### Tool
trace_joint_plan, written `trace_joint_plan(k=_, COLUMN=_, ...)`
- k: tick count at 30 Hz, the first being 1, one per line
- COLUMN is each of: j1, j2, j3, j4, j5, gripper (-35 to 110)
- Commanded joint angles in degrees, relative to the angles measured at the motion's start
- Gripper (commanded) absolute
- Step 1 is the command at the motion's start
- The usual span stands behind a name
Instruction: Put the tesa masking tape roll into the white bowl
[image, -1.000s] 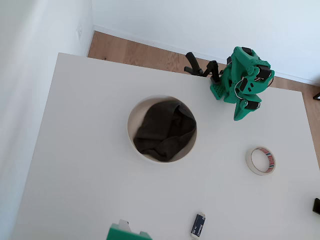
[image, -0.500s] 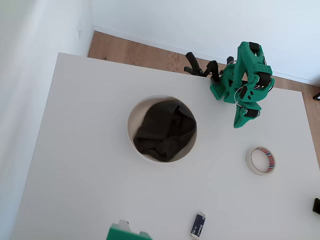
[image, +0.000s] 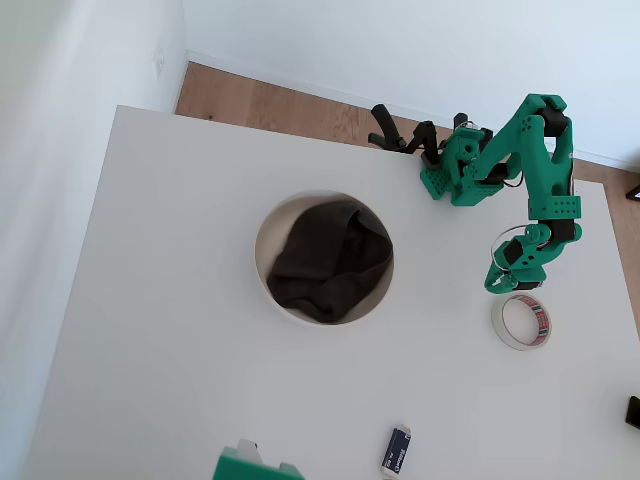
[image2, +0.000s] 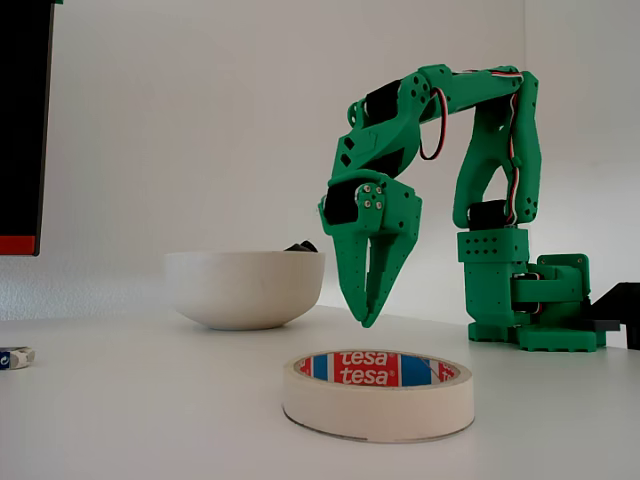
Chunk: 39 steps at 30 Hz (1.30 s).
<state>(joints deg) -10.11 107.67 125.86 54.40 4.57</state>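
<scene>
1. Step in hand, by the look of it: the reach for the tape roll (image2: 378, 393), not yet gripped. Lies flat on the table (image: 180, 330), well to the right of the bowl (image: 262, 262) in the overhead view, apart from everything else.
2. Gripper (image2: 370, 318) hangs above the table just behind the roll's far edge in the fixed view, tips pointing down, fingers drawn together to a narrow point, nothing between them.
3. To do it well: spread the fingers first, then lower with one finger inside the ring and one outside, pinching the wall. Straddling the whole ring looks less promising, going by the slim fingers.
4. Roll: low cream paper ring, matte, with a red-and-blue printed core. Light and likely to slide on the smooth white tabletop, so a straight descent seems better than a sideways nudge.
5. Bowl: round, white, smooth, thin-rimmed, with a crumpled dark cloth (image: 325, 262) inside; soft landing likely.
6. Small dark battery-like item (image: 396, 450) near the front edge, out of the way.
</scene>
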Motion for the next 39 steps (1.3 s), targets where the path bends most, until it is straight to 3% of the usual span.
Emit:
trace_joint_plan(k=1, j1=-4.04, j2=-5.10, j3=-11.25, j4=1.14, j5=2.20, gripper=-8)
trace_joint_plan(k=10, j1=-8.53, j2=-9.49, j3=-21.36, j4=5.27, j5=2.90, gripper=-7)
trace_joint_plan(k=14, j1=-8.53, j2=-8.00, j3=-21.53, j4=6.24, j5=3.78, gripper=12)
trace_joint_plan(k=26, j1=-14.41, j2=-8.53, j3=-21.45, j4=12.04, j5=6.15, gripper=16)
trace_joint_plan(k=39, j1=-14.33, j2=-14.50, j3=-21.18, j4=10.99, j5=9.84, gripper=15)
